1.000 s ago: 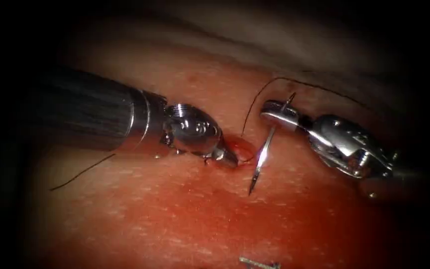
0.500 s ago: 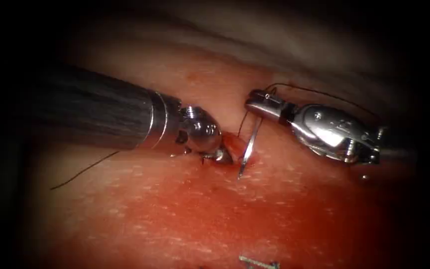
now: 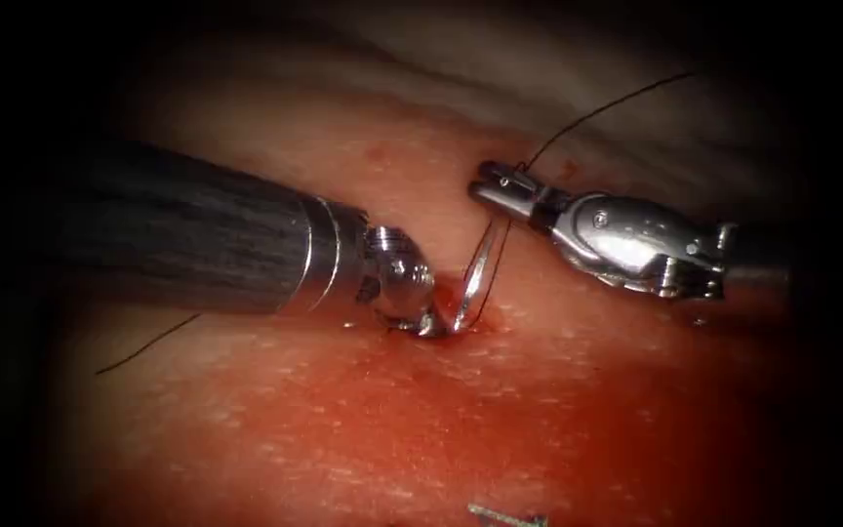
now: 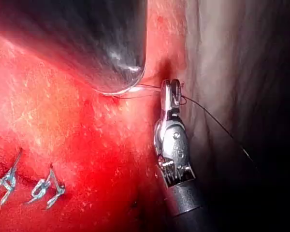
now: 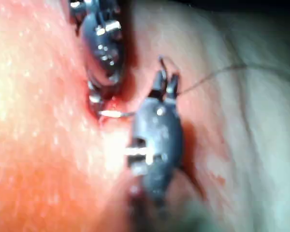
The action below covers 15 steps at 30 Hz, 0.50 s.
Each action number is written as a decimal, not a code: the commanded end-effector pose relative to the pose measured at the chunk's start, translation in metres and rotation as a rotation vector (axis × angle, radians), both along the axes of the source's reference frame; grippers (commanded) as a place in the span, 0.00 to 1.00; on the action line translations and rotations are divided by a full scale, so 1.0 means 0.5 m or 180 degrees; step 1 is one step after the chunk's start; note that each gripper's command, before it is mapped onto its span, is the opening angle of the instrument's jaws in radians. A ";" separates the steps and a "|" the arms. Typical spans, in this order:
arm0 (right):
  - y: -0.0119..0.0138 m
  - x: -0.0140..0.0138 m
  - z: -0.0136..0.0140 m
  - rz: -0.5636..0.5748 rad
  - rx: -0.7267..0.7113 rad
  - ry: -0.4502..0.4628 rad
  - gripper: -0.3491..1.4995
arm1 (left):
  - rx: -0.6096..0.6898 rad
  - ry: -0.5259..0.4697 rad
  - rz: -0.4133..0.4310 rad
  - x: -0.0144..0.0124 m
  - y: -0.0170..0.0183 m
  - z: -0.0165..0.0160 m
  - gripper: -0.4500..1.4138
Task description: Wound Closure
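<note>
In the endoscope view my right tool (image 3: pixel 488 184) comes in from the right, shut on the curved needle (image 3: pixel 475 278) near its tail end. The needle hangs down and to the left, and its tip touches the tissue (image 3: pixel 539 410) at the red cut, right beside the left tool's tip. The dark thread (image 3: pixel 597 112) runs from the needle's tail up to the right. My left tool (image 3: pixel 429 325) is shut on the tissue's edge at the cut. The right tool (image 4: pixel 170 91) shows in the left wrist view. The right wrist view has the right tool (image 5: pixel 165 79), left tool (image 5: pixel 94 99) and needle (image 5: pixel 111 114).
A loose dark thread end (image 3: pixel 148 342) lies on the tissue left of the cut, under the left shaft. Bluish stitch knots (image 4: pixel 43 188) sit further along the tissue, and one knot (image 3: pixel 504 514) lies at the near edge. Red fluid wets the tissue around the cut.
The right tool has moved left and up with the needle, bringing its tip up-left onto the cut beside the left tool. The thread now runs up to the right. The left tool's shaft shifted slightly right.
</note>
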<state>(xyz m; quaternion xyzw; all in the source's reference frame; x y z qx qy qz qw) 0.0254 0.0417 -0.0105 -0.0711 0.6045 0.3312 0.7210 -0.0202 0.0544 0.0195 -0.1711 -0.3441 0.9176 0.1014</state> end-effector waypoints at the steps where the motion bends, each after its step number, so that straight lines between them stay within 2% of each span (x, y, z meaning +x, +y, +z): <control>1: -0.0011 0.0021 0.0021 -0.0025 -0.0036 -0.0037 0.00 | -0.0010 -0.0003 -0.0011 -0.0009 -0.0006 0.0005 0.05; 6: -0.0022 0.0027 0.0026 -0.0097 -0.0238 -0.0185 0.00 | -0.0069 -0.0011 -0.0043 0.0007 0.0011 -0.0045 0.05; 10: -0.0032 0.0030 0.0033 -0.0142 -0.0323 -0.0281 0.00 | -0.0067 -0.0011 -0.0042 0.0004 -0.0008 -0.0064 0.05; 15: -0.0048 0.0032 0.0034 -0.0189 -0.0322 -0.0286 0.00 | -0.0037 -0.0009 -0.0060 -0.0004 -0.0011 -0.0093 0.05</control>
